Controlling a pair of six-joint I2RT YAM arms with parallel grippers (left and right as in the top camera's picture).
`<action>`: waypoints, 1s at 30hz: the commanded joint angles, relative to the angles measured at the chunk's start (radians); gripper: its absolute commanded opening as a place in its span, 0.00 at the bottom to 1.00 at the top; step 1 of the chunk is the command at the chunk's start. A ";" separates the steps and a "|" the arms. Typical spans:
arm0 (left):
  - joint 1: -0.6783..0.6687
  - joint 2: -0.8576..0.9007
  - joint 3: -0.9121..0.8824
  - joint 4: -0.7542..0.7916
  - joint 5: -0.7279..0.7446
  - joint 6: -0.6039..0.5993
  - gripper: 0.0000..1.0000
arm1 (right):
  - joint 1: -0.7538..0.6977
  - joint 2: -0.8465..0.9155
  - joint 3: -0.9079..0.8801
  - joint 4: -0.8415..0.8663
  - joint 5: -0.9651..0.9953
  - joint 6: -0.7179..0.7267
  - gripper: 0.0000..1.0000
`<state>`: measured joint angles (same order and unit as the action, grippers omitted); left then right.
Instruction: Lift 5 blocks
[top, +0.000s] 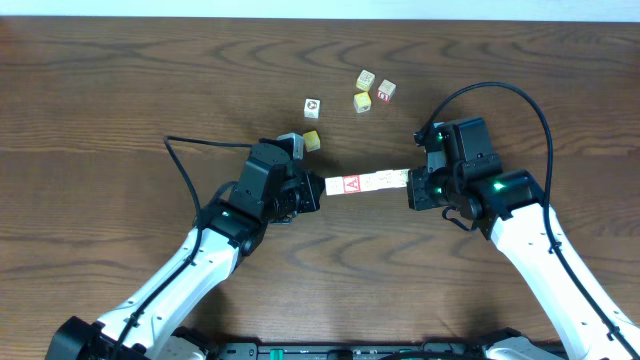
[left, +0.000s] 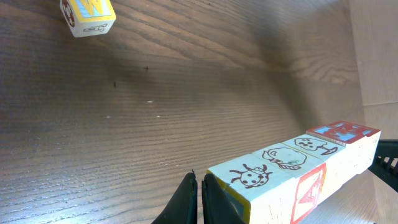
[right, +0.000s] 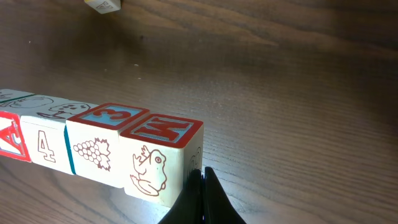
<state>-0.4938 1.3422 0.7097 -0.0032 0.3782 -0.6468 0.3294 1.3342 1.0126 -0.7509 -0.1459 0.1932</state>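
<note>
Seen from overhead, with 12 o'clock at the far edge of the wooden table (top: 120, 90), the left gripper (top: 312, 193) points toward 3 o'clock. Its wrist view shows its two fingers (left: 183, 202) clenched together with nothing between them, the tips butted against the 9 o'clock end of the row of blocks (top: 368, 182). Near that gripper, at its 12 o'clock, lies a yellow cube (top: 311, 141), and farther toward 12 o'clock a white cube (top: 313, 106) sits alone. The row runs from 9 to 3 o'clock, its 3 o'clock end a touch nearer 12, with the blocks pressed face to face and pinned between the two grippers. From above, a red letter A shows near the 9 o'clock end, with cream faces after it. The left wrist view shows a bug and a bird drawn on the top faces. The right wrist view shows a 4, grapes under a red-and-blue 3, and a frog on the end block. The row's underside is clear of the table. At 12 o'clock from the row's middle, well apart from it, three loose cubes cluster: a second yellow cube (top: 362, 102), a cream cube (top: 366, 79) and a red-faced cube (top: 386, 91). The right gripper (top: 412, 190) meets the row's 3 o'clock end, its fingers (right: 211, 206) likewise closed tight on each other and touching the frog block's end face.
</note>
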 joint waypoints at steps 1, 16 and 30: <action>-0.031 -0.017 0.062 0.022 0.137 0.018 0.07 | 0.037 -0.012 0.028 0.013 -0.195 -0.015 0.01; -0.031 -0.017 0.062 0.021 0.137 0.018 0.07 | 0.037 -0.012 0.028 0.010 -0.195 -0.015 0.01; -0.031 -0.016 0.062 0.021 0.137 0.018 0.07 | 0.038 -0.012 0.028 0.002 -0.174 -0.015 0.01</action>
<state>-0.4938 1.3422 0.7097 -0.0032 0.3786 -0.6468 0.3294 1.3342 1.0126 -0.7525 -0.1459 0.1932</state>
